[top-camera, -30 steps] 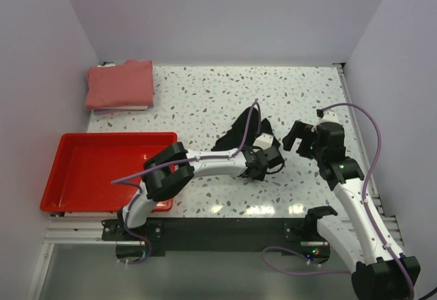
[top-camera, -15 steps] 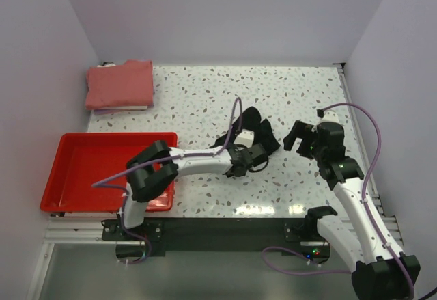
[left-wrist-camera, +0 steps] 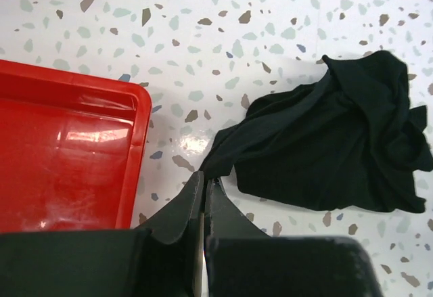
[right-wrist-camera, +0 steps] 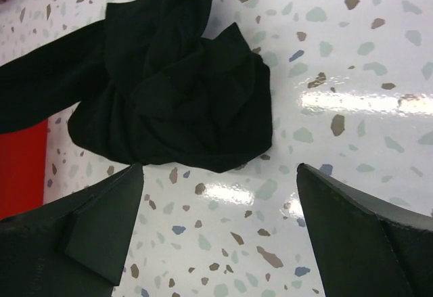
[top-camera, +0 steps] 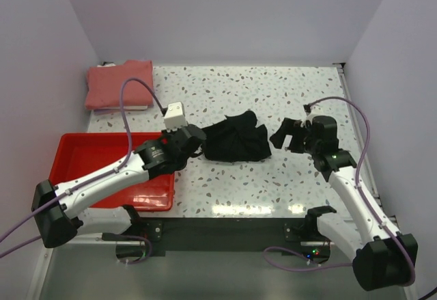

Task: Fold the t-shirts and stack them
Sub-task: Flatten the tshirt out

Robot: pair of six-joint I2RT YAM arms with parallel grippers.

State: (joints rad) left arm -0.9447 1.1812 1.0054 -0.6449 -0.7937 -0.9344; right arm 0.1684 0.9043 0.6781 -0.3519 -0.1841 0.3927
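The black t-shirt [top-camera: 235,139] lies crumpled on the speckled table's middle. My left gripper [top-camera: 194,141] is shut on its left corner, next to the red tray; in the left wrist view the gripper [left-wrist-camera: 205,175] pinches a stretched corner of the shirt [left-wrist-camera: 331,141]. My right gripper [top-camera: 287,136] is open and empty just right of the shirt; in the right wrist view the gripper [right-wrist-camera: 220,168] is open wide, with the shirt [right-wrist-camera: 183,87] just beyond it. The salmon-pink t-shirt [top-camera: 119,85] lies folded at the back left corner.
A red plastic tray [top-camera: 89,167] sits at the front left, its corner close to the left gripper; it also shows in the left wrist view [left-wrist-camera: 61,155] and the right wrist view [right-wrist-camera: 20,168]. White walls close in on three sides.
My left arm has moved up and to the left, and its gripper has closed on the black shirt's corner. My right gripper has shifted slightly left toward the shirt.
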